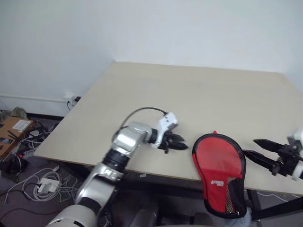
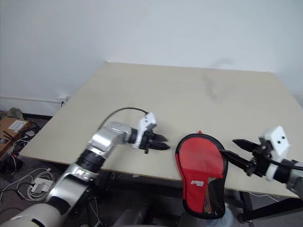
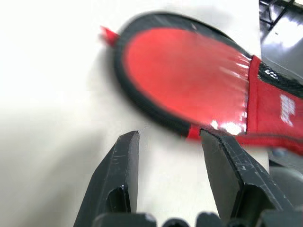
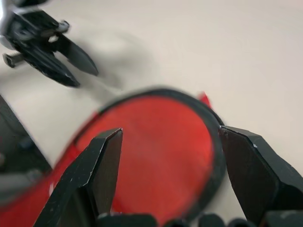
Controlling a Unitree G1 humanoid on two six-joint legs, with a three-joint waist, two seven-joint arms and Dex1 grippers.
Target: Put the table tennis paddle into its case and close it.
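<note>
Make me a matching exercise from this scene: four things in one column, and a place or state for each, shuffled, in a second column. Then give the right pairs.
Things:
1. case
2. left gripper
3. right gripper
4. table

Places or states:
A. pale wooden top, bearing the case
B. jaws apart, on the case's right side
C. red side up, narrow end hanging over the near table edge
D. empty, hovering on the case's left side

Pairs: 1-C, 2-D, 3-B, 4-A
</note>
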